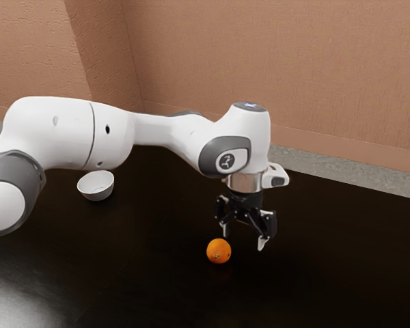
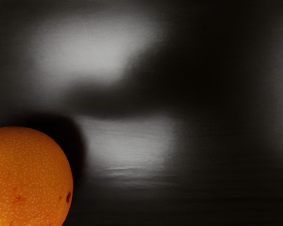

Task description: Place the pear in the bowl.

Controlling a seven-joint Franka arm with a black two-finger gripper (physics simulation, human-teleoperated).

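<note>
well, start with the exterior view: your gripper (image 1: 244, 238) is open, its two fingers (image 1: 262, 243) standing well apart with their tips pointing down, and it has hold of nothing. take the round orange fruit (image 1: 219, 252) as your landmark. it looks like an orange, though your task calls for a pear, and it rests on the dark, glossy tabletop (image 1: 157, 287). the gripper hangs above the tabletop, just beside the fruit on the exterior view's right, with the fruit outside the gap between the fingers. the white bowl (image 1: 98, 195) sits upright on the tabletop, well apart from the fruit toward the exterior view's left and farther back. your white arm (image 1: 113, 133) reaches in behind and above the fruit from that same side. beyond the fruit and the tabletop you have a strip of grey floor (image 1: 328, 164) and the reddish-tan walls (image 1: 273, 55).

now the wrist view: you get part of the fruit (image 2: 28, 179) up close, its skin finely speckled and marked with a few dark spots. next to the fruit there's a dark shadow, and beyond that, pale blurred reflections on the tabletop.
</note>
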